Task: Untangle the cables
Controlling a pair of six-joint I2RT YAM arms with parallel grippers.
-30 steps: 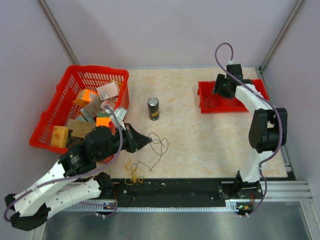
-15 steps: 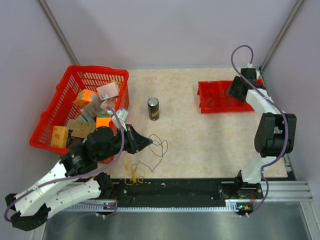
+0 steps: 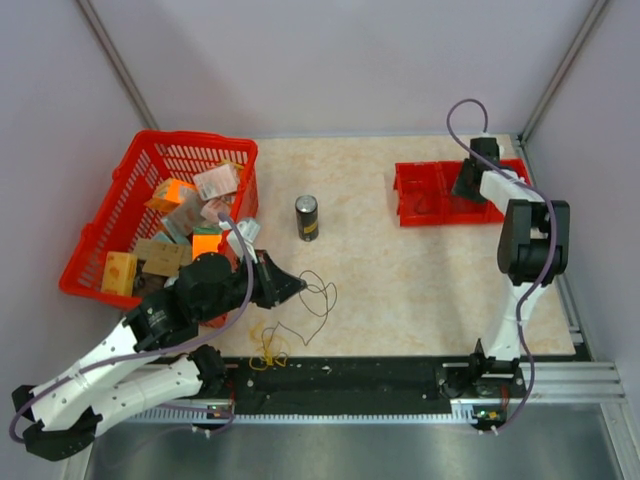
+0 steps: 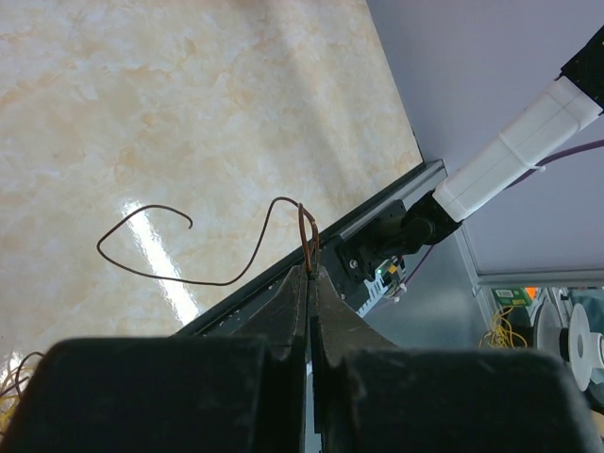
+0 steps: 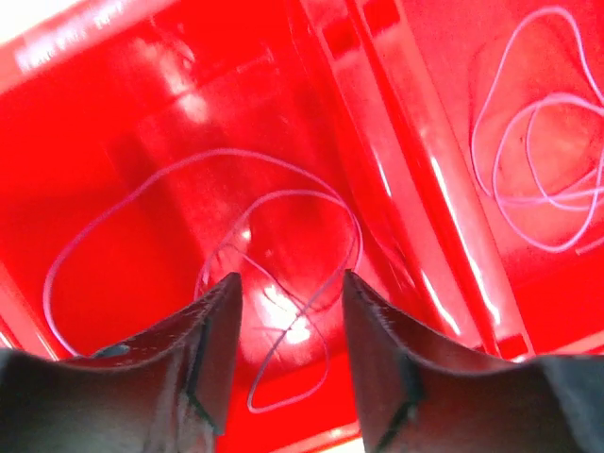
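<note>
You're working over the marbled table (image 3: 400, 270), with the red basket (image 3: 195, 138) of cartons (image 3: 160, 256) sitting far left and the red tray (image 3: 425, 218) far right. The cables (image 3: 318, 287) are lying in front of the left arm, near the table's front edge. Your left gripper (image 4: 310, 276) is clamping tight on a folded bend of the black wire (image 4: 306, 241), and the rest of it is trailing in open loops. The yellow-orange wire (image 3: 268, 350) is lying bunched just nearer you, and I'm judging the two are crossing there.

So be drawing the black one away slowly, up and toward the middle, watching whether the yellow bunch is dragging along. If it is, ease off. Your right gripper (image 5: 290, 278) is partly open and closing, holding nothing, low in the tray, where pale wire loops (image 5: 283, 203) are lying — consider bringing it across to pin the yellow.

As for writing, the can (image 3: 307, 217) and the cartons are carrying print — none of it is reading clearly.
</note>
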